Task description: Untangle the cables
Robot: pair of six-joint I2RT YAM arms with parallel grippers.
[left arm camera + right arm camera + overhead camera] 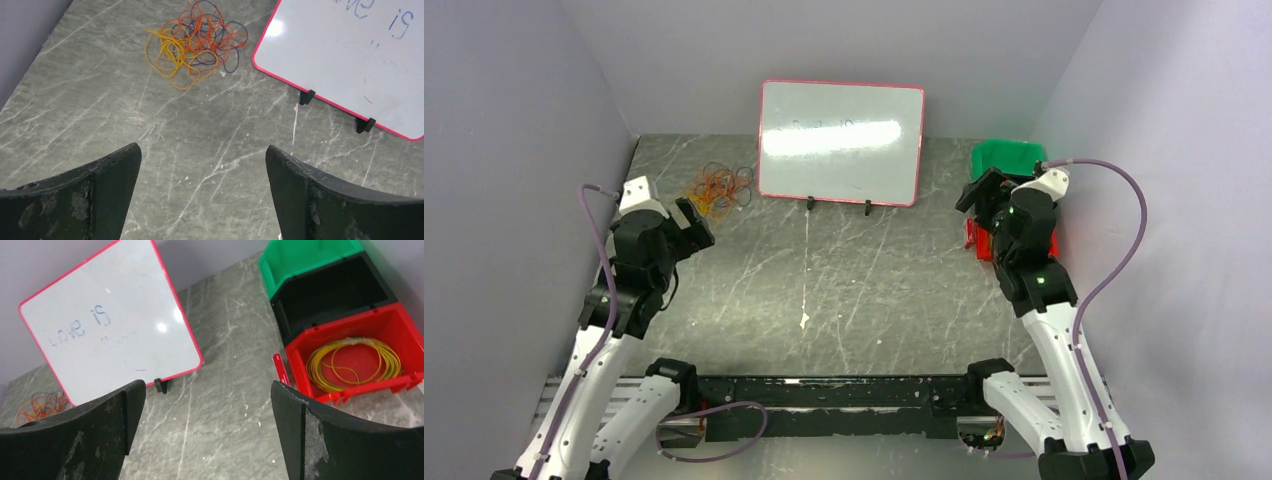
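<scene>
Overhead and wrist views of a two-arm station on a grey marbled desk.

(a) Cables. A tangle of cables, thin orange-red, yellow and dark loops laid over one another, lies on the desk in the far left area, just beside the left edge of a whiteboard. The yellow loops spread toward the left side of the heap; the orange-red and dark loops crowd the side nearer the board. The whiteboard has a red frame, stands on two small black feet and carries faint blue handwriting.

(b) Left hand. The left hand hangs above bare desk on the near side of the tangle. Its two black fingers stand wide apart, with nothing between them, and neither touches a loop.

(c) Right hand. The right hand is raised at the far right of the desk, its fingers likewise spread wide and empty.

(d) Bins. Three bins stand in a row against the right wall: a green bin farthest back, a black bin in the middle and a red bin nearest. A coil of yellow cable lies flat inside the red bin. A small red strip lies on the desk just beside that bin's left wall.
</scene>
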